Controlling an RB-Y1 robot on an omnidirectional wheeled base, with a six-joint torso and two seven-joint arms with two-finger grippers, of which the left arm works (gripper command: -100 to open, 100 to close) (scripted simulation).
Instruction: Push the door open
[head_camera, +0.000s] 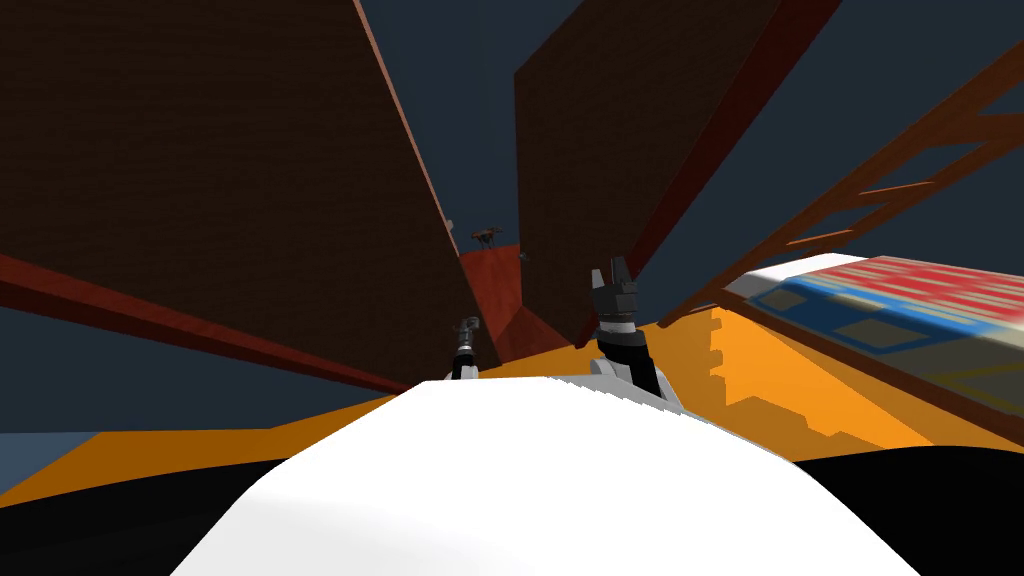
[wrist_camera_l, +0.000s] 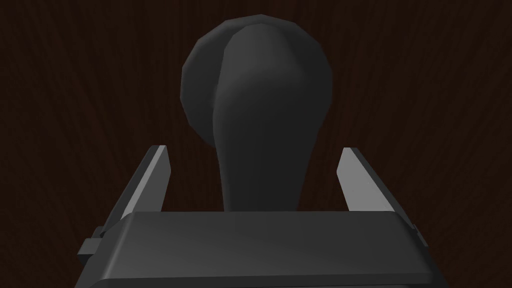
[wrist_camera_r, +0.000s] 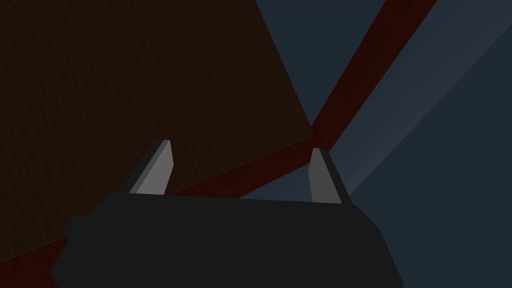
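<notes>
Two dark brown door panels rise ahead, one on the left (head_camera: 220, 170) and one on the right (head_camera: 600, 150), with a narrow gap between them. My left gripper (head_camera: 466, 325) is at the left panel's inner edge. In the left wrist view a dark lever handle (wrist_camera_l: 260, 125) on a round base sits against the brown door (wrist_camera_l: 75, 100). The left gripper (wrist_camera_l: 255, 148) is open, with its fingers on either side of the lever and not touching it. My right gripper (head_camera: 612, 272) is raised before the right panel. It (wrist_camera_r: 240, 146) stands open and empty, facing the brown panel (wrist_camera_r: 125, 75) and its red-brown frame (wrist_camera_r: 360, 65).
A red floor (head_camera: 495, 290) shows through the gap, and the floor on my side is orange (head_camera: 800, 390). To the right lie a blue, red and white patterned surface (head_camera: 900, 310) and a brown ladder-like frame (head_camera: 900, 170). The walls are blue-grey (head_camera: 900, 60).
</notes>
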